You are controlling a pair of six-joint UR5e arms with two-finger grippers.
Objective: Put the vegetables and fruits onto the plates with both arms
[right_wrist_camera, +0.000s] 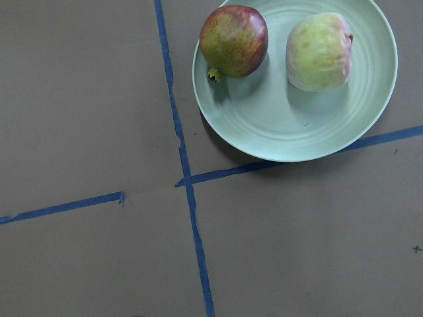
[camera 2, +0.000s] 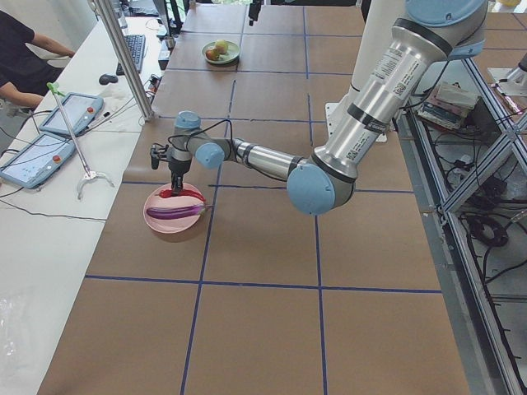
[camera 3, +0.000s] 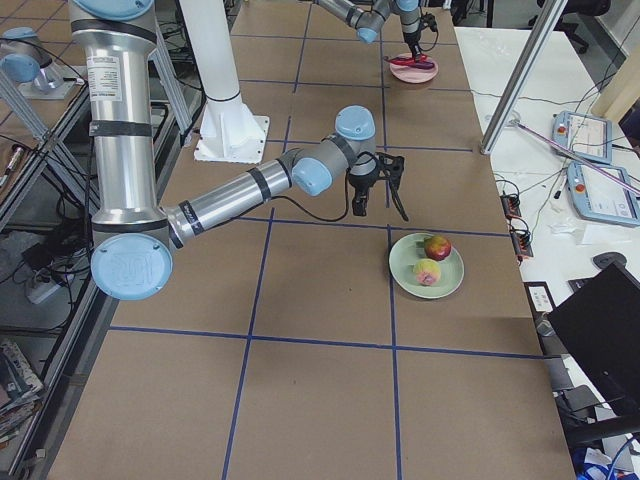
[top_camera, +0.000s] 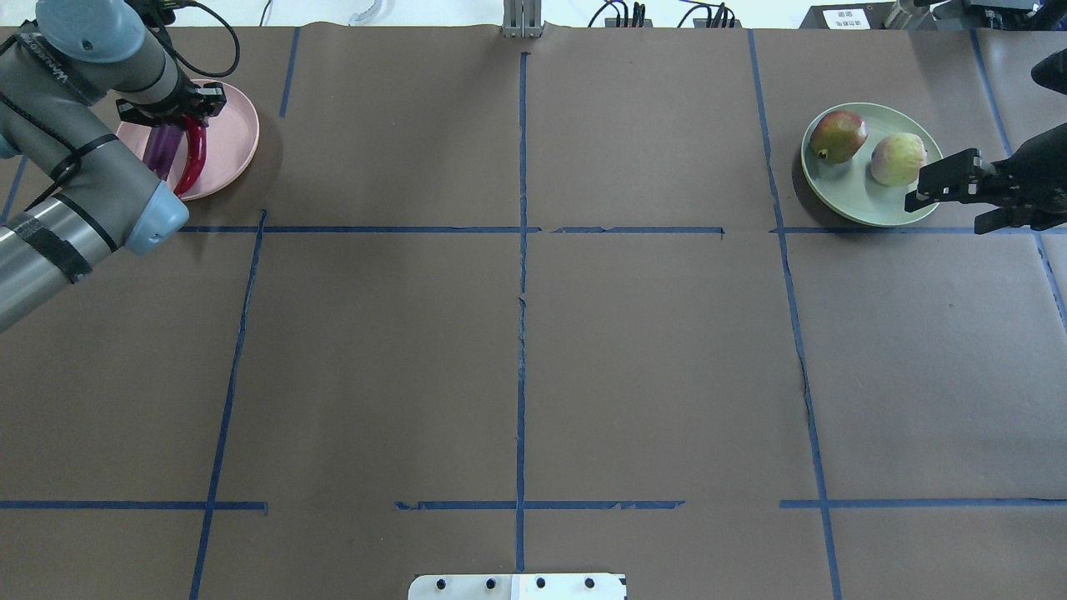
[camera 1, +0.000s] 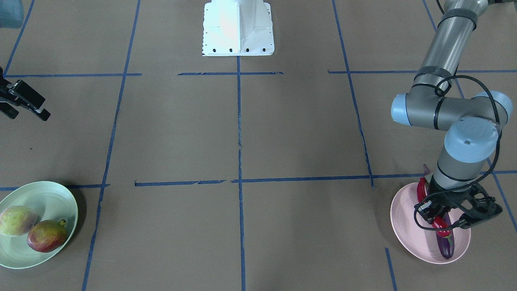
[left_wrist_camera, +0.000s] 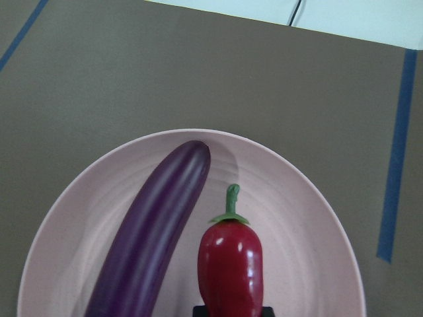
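The pale pink plate [camera 1: 408, 226] holds the purple eggplant [camera 1: 444, 244]. My left gripper [camera 1: 438, 220] hangs low over this plate, opening to release the red chili pepper [left_wrist_camera: 231, 264], whose green stem points away beside the eggplant [left_wrist_camera: 152, 231]. The mint green plate [top_camera: 850, 196] holds the yellow-green peach-like fruit [top_camera: 898, 158] and the pomegranate [top_camera: 838, 136]. My right gripper [top_camera: 946, 208] is open and empty, raised just beside that plate's near edge.
The white fixed base block [camera 1: 238, 28] stands at the robot's side of the table. Blue tape lines [top_camera: 521, 292] divide the brown table cover. A side bench with tablets [camera 2: 49, 136] and a seated person lies beyond the pink plate's end.
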